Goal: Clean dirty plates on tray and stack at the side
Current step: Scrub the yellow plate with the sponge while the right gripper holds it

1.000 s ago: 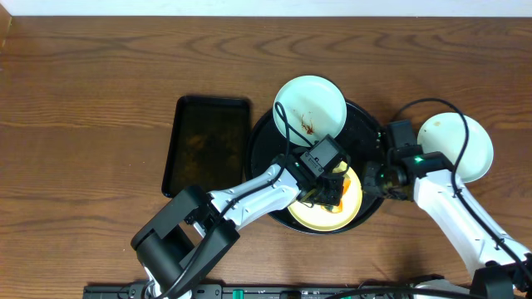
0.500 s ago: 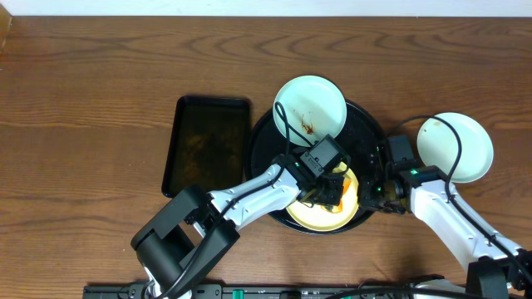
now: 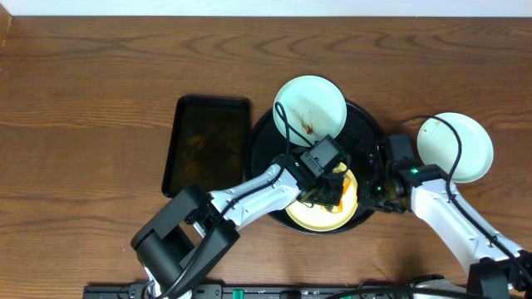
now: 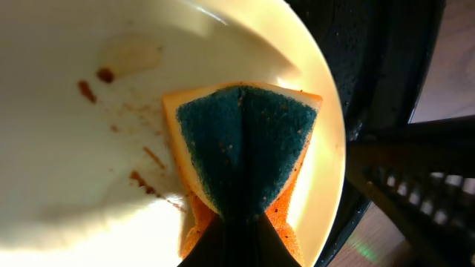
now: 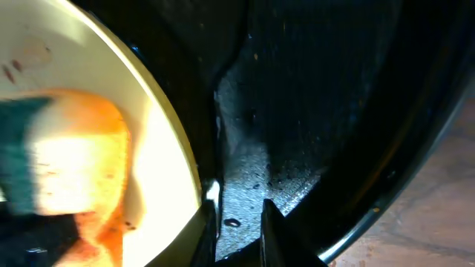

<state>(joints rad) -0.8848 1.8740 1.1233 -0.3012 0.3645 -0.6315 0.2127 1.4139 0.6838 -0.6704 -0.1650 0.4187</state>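
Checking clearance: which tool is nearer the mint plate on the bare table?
Right. The right tool sits at the right edge of the yellow plate, just left of that mint plate; the left tool is farther left, clamping a sponge on the yellow plate.

Left: yellow plate, brown specks at its far-left edge, with a blurred orange-and-green sponge resting on it. Centre and right: black tray, glossy, wet. Near edge: right gripper, fingers narrowly apart, one at the plate's rim. Near-right corner: wood tabletop.
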